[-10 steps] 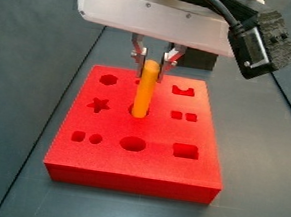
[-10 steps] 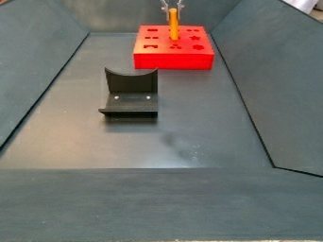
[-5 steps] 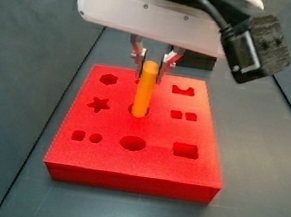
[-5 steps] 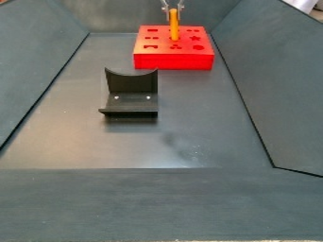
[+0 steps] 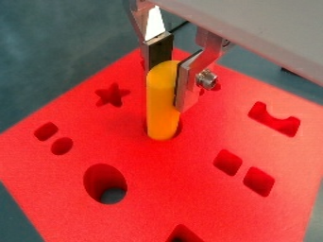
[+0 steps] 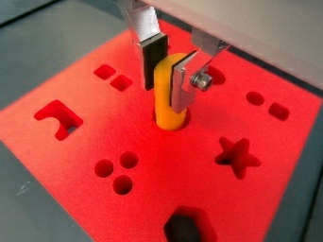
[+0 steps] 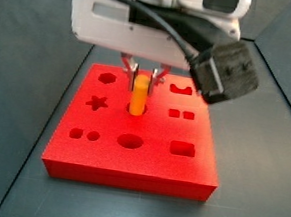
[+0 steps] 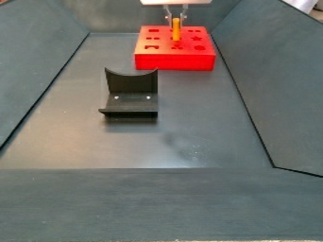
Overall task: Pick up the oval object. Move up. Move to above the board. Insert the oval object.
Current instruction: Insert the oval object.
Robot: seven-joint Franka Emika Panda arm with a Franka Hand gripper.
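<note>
Gripper (image 5: 175, 68) clamps oval object (image 5: 161, 102) upright over board (image 5: 76, 113).
Peg's held vertical w/ lower end in centre hole so it slides straight; fixture (image 8: 128, 93) sits well apart.

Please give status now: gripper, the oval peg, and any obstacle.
Gripper above the red board, shut on the orange oval peg. Peg upright, lower end entering the board's middle hole. Fixture stands apart on the floor; nothing in the way.

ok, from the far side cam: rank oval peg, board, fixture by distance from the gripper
1. oval object: held in the gripper, over the board.
2. board: directly under the gripper, at the far end.
3. fixture: farthest, on the floor nearer the camera.
</note>
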